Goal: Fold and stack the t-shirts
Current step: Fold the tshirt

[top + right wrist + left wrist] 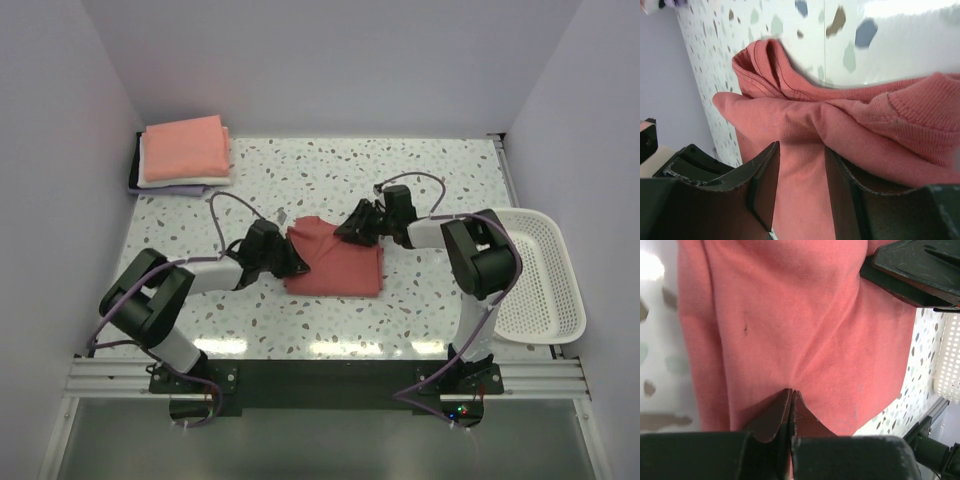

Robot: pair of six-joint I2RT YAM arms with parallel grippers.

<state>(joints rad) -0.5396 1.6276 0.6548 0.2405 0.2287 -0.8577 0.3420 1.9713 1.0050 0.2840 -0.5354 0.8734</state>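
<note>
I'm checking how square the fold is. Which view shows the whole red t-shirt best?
Top external: the red t-shirt shows nearly its whole outline there. Left wrist gives only a stretch of cloth up close; right wrist only a bunched, ribbed edge.

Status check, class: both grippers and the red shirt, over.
Left gripper shut on red shirt. Right gripper straddles its bunched edge, grip unclear. Nothing blocking.

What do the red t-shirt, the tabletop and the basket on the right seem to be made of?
Red t-shirt: soft matte knit cloth, likely cotton; it creases and shows a ribbed collar. Tabletop: hard, glossy, speckled like terrazzo, with light glare; stone or laminate, unclear. Basket: white, apparently rigid plastic, with perforated lattice walls.
</note>
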